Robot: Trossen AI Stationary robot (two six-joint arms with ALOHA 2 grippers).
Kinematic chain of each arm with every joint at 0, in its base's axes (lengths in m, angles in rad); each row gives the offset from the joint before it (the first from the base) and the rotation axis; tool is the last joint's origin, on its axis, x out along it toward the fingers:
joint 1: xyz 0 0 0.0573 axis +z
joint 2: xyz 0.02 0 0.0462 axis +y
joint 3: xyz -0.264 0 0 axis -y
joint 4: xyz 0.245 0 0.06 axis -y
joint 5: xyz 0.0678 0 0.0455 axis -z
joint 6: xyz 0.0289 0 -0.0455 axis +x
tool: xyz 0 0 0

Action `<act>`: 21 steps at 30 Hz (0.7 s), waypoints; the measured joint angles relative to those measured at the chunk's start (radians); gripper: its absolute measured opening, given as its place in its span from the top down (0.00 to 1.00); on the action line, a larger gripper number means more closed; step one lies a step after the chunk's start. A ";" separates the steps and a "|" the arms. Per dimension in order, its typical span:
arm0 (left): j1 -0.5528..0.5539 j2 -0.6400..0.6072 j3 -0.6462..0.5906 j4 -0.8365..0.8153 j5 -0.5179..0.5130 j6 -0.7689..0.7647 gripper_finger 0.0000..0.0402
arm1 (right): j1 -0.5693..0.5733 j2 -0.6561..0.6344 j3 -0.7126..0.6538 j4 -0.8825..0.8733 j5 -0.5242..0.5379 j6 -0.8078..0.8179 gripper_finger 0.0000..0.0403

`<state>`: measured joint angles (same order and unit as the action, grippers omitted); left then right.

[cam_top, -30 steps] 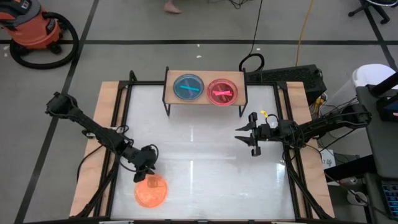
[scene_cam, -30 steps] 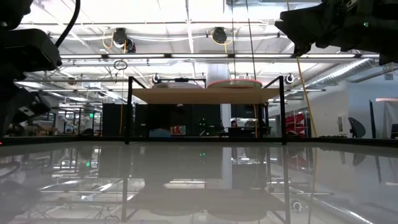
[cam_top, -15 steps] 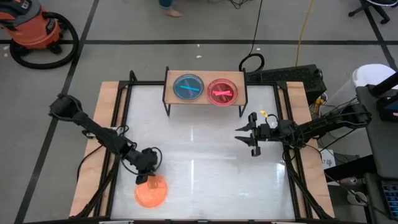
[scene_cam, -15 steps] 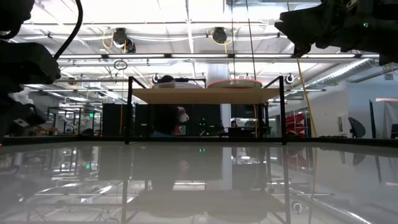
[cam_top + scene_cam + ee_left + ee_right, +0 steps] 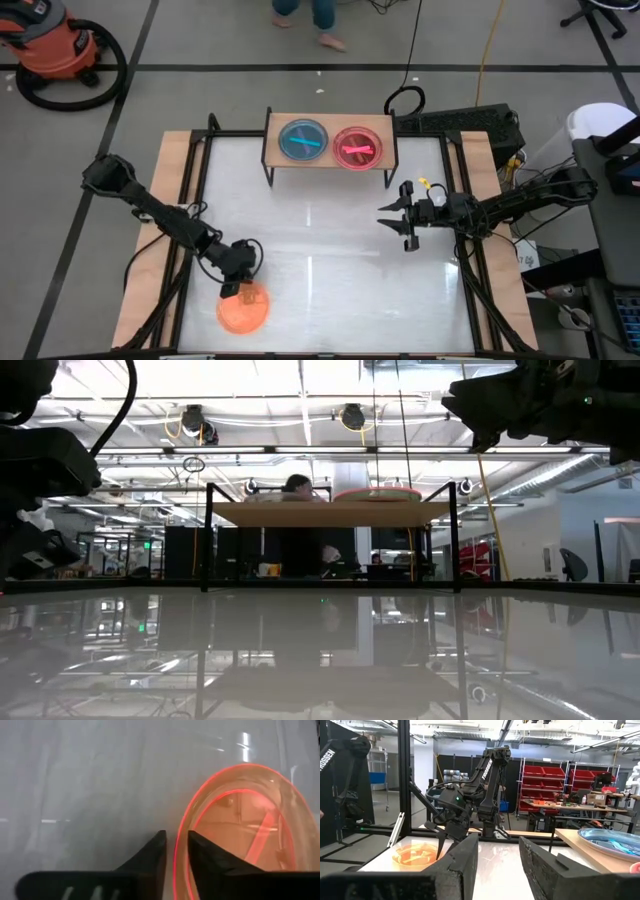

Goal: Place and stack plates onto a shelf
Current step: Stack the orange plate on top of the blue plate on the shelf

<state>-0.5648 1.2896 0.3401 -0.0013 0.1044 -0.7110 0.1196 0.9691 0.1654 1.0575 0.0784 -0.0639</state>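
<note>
An orange plate (image 5: 243,309) lies flat on the white table near its front left; it also shows in the left wrist view (image 5: 245,830) and the right wrist view (image 5: 414,855). My left gripper (image 5: 236,285) is at the plate's far rim, closing on it. The wooden shelf (image 5: 330,162) stands at the far edge and carries a blue plate (image 5: 303,140) and a pink plate (image 5: 357,146). My right gripper (image 5: 398,216) hangs open and empty over the table's right half, in front of the shelf. My left gripper has the orange plate's far rim (image 5: 176,855) between its two fingers, one finger inside the plate (image 5: 205,855) and one outside (image 5: 152,855). The fingers slant down from the table's far left. The plate lies flat on the table.
The shelf's black legs (image 5: 208,540) stand on the table at the far edge. A person (image 5: 312,14) walks on the floor beyond the table. An orange shop vacuum (image 5: 55,45) sits on the floor at the far left. Bare tabletop (image 5: 320,260) lies between the arms.
My left gripper has moved a little toward the table's near edge and down onto the orange plate's rim. The plate has stayed in place. A person has walked past behind the shelf.
</note>
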 joint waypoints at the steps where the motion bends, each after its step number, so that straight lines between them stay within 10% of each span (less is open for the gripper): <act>1: 0.000 0.000 0.000 -0.004 0.000 0.007 0.82 | 0.000 0.000 0.000 0.000 0.000 0.000 0.69; 12: 0.054 -0.033 0.155 -0.292 0.040 0.148 0.99 | 0.000 0.000 0.000 0.000 0.005 -0.001 0.69; 21: 0.269 -0.124 0.535 -0.659 -0.186 0.479 1.00 | 0.000 0.000 0.000 0.000 0.004 -0.001 0.69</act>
<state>-0.2961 1.1655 0.8748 -0.6604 -0.0814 -0.2320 0.1196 0.9691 0.1654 1.0578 0.0826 -0.0647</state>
